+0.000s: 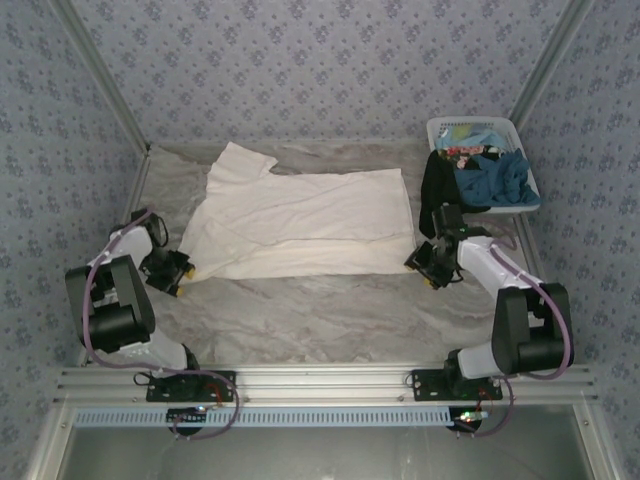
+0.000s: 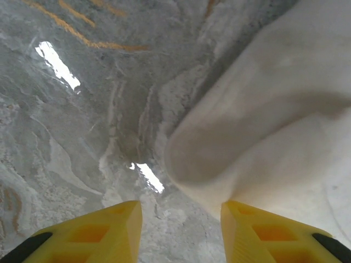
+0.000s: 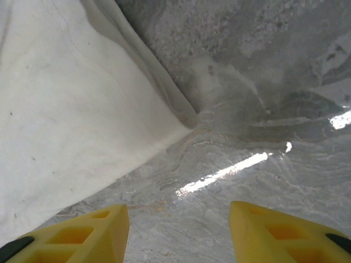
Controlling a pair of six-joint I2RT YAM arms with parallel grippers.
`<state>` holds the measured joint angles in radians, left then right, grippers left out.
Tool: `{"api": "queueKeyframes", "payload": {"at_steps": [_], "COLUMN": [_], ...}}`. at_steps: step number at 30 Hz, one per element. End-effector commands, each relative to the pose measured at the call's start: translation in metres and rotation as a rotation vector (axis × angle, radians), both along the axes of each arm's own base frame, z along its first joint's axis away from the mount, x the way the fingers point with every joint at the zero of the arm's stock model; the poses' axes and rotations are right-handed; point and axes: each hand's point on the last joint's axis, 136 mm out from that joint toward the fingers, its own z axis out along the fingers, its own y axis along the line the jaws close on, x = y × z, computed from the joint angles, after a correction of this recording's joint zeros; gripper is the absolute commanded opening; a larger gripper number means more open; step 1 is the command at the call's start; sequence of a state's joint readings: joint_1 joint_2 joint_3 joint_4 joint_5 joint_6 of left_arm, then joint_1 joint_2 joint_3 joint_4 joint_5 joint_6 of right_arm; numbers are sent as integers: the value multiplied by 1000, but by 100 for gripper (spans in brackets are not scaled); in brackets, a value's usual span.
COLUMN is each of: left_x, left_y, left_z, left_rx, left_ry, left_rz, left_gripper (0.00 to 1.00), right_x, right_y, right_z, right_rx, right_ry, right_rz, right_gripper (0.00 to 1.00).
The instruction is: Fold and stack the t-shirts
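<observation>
Top view, off-white t-shirt: lying spread across the middle of the marbled table, a sleeve sticking out at its far left.
Top view, basket: sitting at the far right corner of the table, just beyond the big shirt's right edge.
Top view, black t-shirt: hanging over the basket's left wall, drooping toward the table.
Top view, teal-blue t-shirt: lying bunched inside the basket.
Top view, left gripper: reaching low, just beside the off-white t-shirt's near left corner.
Top view, right gripper: reaching low, just beside the near right corner of the same shirt.
Left wrist view, left gripper: standing with jaws apart, gripping nothing, bare table showing in the gap.
Left wrist view, fingers: showing yellow along the bottom edge.
Left wrist view, off-white t-shirt: bulging in a rounded fold at the right, its edge coming down to the right-hand finger's tip; touching or not, impossible to tell.
Right wrist view, right gripper: standing with jaws apart, holding nothing, glossy table showing between.
Right wrist view, fingers: showing yellow at the bottom.
Right wrist view, off-white t-shirt: covering the left side, its corner pointing toward the middle, its near edge running down just beside the left-hand finger.
</observation>
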<state>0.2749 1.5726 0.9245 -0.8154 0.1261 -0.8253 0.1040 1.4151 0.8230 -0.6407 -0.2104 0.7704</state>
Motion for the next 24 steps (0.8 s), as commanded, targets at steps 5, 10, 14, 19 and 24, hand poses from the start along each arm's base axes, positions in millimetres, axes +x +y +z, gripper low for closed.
{"api": "queueKeyframes", "payload": {"at_steps": [5, 10, 14, 19, 24], "left_x": [4, 11, 13, 17, 13], "left_y": [5, 11, 21, 34, 39], "left_z": [-13, -20, -18, -5, 10], "left_rx": [18, 40, 91, 166, 210], "left_ry": [-15, 1, 11, -6, -24], "left_rz": [22, 15, 7, 2, -7], "left_gripper": [41, 30, 19, 0, 0], "right_x": [17, 25, 29, 28, 15], "right_y": [2, -4, -9, -15, -23], "right_z": [-17, -32, -42, -40, -28], "right_rx": [-13, -66, -110, -173, -234], "right_ry": [-6, 17, 40, 52, 59], "right_rz": [-14, -9, -4, 3, 4], "right_gripper": [45, 38, 17, 0, 0]}}
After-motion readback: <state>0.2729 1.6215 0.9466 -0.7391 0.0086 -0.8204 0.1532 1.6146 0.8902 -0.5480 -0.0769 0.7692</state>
